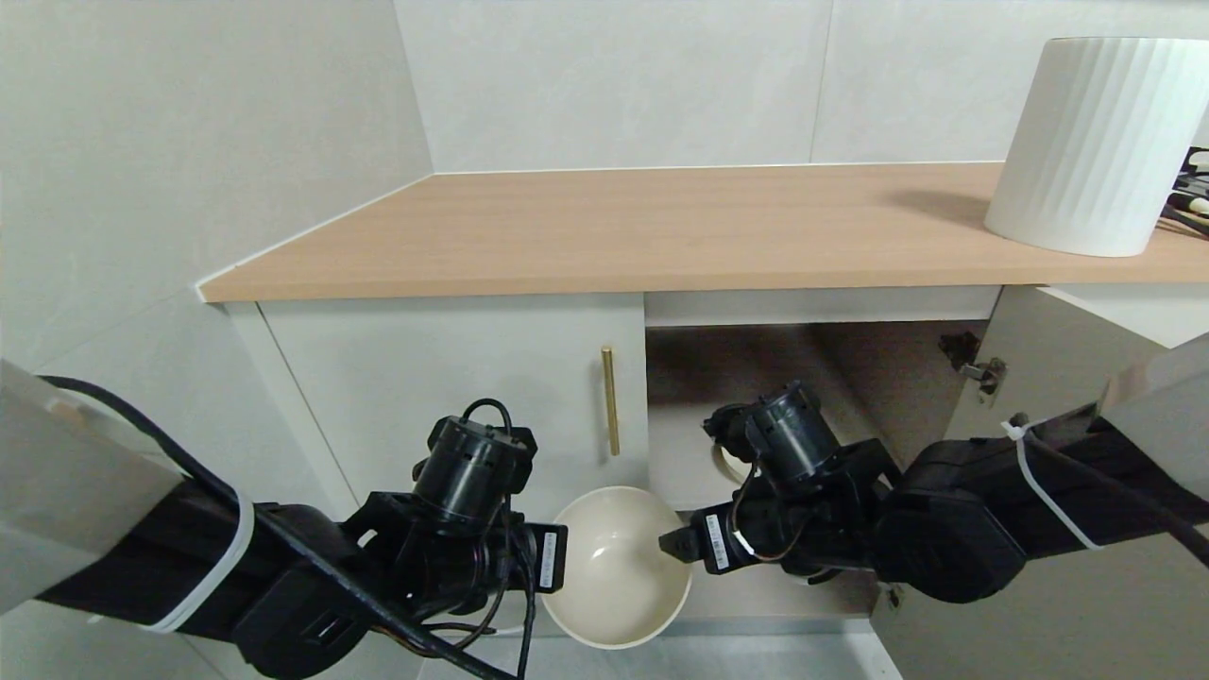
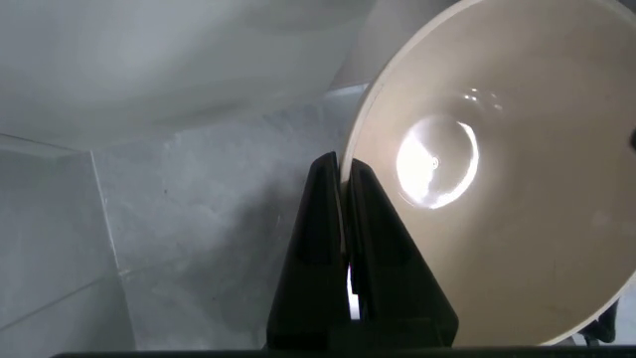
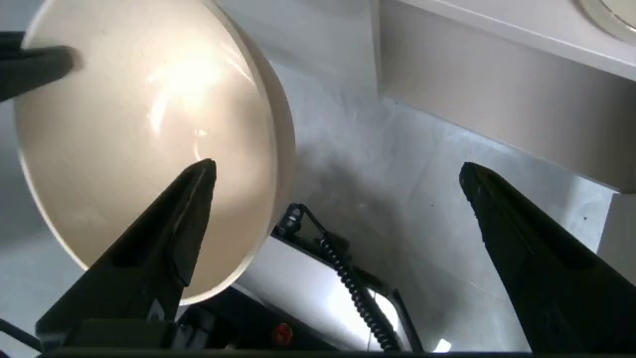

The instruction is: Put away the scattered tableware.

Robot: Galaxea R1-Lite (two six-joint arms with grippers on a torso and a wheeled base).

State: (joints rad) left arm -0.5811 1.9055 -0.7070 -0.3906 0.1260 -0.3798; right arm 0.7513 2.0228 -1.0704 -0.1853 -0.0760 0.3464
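A cream bowl [image 1: 619, 567] hangs low in front of the cabinet, tilted with its hollow facing up and toward me. My left gripper [image 1: 553, 557] is shut on its left rim; in the left wrist view the two fingers [image 2: 343, 199] pinch the bowl [image 2: 497, 179] edge between them. At the bowl's right rim, my right gripper [image 1: 678, 548] stands open. In the right wrist view its fingers [image 3: 169, 249] are spread wide, with the bowl [image 3: 149, 129] edge reaching partly between them, untouched.
The cabinet's right door [image 1: 1067, 378] stands open and the left door, with a brass handle [image 1: 611, 401], is closed. Another pale dish [image 1: 723, 463] sits inside on the shelf. A white ribbed container [image 1: 1096, 142] stands on the wooden countertop [image 1: 614, 227].
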